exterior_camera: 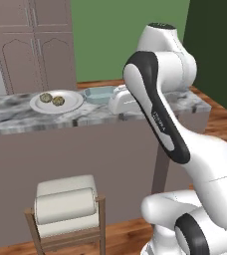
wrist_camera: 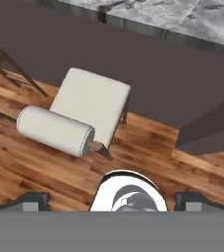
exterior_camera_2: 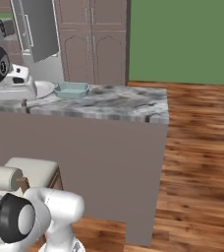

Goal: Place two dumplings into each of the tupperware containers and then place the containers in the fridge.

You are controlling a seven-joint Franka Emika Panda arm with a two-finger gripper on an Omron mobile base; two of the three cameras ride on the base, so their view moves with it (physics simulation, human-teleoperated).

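Two tan dumplings [exterior_camera: 46, 97] [exterior_camera: 58, 101] lie on a round white plate [exterior_camera: 70, 105] on the marble counter. Just right of the plate stands a pale teal tupperware container [exterior_camera: 99, 93], which is also in the right base view [exterior_camera_2: 71, 89]. My white hand [exterior_camera: 119, 100] hovers at the counter's near edge, right of the container, and hides what is behind it. In the hand view my gripper [wrist_camera: 113, 201] is open, its fingertips [wrist_camera: 33, 199] wide apart with nothing between them, pointing down at the stool and floor. The fridge's grey door [exterior_camera_2: 35, 29] shows at the back left.
A cushioned wooden stool [exterior_camera: 65, 204] [wrist_camera: 84, 113] stands on the wood floor in front of the counter's dark panel [exterior_camera: 85, 164]. The marble counter [exterior_camera_2: 119, 103] runs right to a corner. Brown cabinets [exterior_camera: 36, 45] line the back wall.
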